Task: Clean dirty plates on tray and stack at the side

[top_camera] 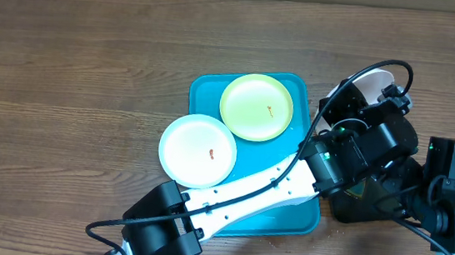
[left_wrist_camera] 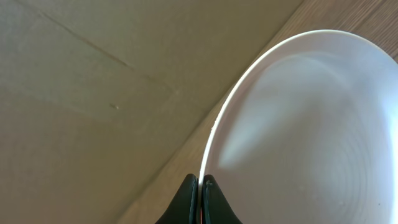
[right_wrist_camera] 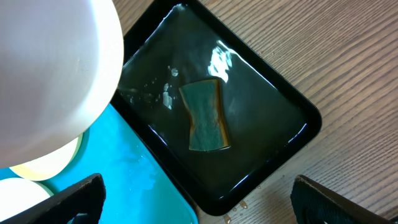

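My left gripper (left_wrist_camera: 200,186) is shut on the rim of a white plate (left_wrist_camera: 311,137) and holds it tilted in the air; overhead that plate (top_camera: 376,81) shows just right of the blue tray (top_camera: 286,217). A pale yellow-green plate (top_camera: 256,107) lies on the tray's far part. Another white plate (top_camera: 198,150) with an orange-red smear overlaps the tray's left edge. My right gripper (right_wrist_camera: 198,199) is open and empty, hovering over the corner of the black tray (right_wrist_camera: 273,155). The held plate (right_wrist_camera: 50,74) fills the upper left of the right wrist view.
The black tray holds water and a green sponge (right_wrist_camera: 205,115). It stands right of the blue tray (right_wrist_camera: 137,180). Water drops lie on the wooden table (right_wrist_camera: 348,68) by its corner. A cardboard wall (left_wrist_camera: 93,81) stands behind the table.
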Controlling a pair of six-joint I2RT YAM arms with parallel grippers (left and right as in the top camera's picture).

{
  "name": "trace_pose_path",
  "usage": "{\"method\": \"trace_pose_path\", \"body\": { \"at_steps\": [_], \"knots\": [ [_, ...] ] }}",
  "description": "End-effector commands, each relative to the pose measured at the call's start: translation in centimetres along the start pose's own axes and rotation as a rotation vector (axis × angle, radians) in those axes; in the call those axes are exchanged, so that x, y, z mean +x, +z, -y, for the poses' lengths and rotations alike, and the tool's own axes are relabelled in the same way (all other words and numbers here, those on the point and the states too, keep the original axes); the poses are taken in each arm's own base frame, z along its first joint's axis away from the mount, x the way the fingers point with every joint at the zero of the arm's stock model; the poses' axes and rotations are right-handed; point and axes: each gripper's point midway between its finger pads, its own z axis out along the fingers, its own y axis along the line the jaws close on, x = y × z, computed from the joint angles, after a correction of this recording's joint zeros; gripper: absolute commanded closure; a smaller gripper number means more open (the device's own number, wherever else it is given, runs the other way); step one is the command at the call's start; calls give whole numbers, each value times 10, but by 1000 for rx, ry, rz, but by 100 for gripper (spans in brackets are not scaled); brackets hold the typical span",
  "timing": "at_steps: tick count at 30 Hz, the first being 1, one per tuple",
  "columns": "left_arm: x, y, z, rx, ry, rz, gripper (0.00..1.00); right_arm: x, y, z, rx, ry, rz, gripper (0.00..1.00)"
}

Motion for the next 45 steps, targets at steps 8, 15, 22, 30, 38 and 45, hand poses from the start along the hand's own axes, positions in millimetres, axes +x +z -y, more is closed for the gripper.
{"method": "trace_pose_path", "body": {
  "at_steps": [8, 15, 22, 30, 38, 45],
  "knots": [
    [-12, -4, -5, -19, 33, 27, 96, -5, -6, -2, -11, 6, 22, 3],
    [-12, -6, -4, -22, 50, 26, 96, -5, -6, -2, -11, 3, 22, 3],
    [-7, -9, -3, -35, 70, 5, 96, -4, -6, -1, -9, 3, 19, 3],
    [10, -5, 0, -3, -85, -47, 96, -4, -6, -1, -8, 3, 18, 3],
    [17, -2, -2, 206, -312, -79, 96, -4, -6, -1, -8, 3, 17, 3],
    [52, -3, -55, 259, -567, -220, 96, -4, -6, -1, -7, 3, 17, 3]
  ]
}}
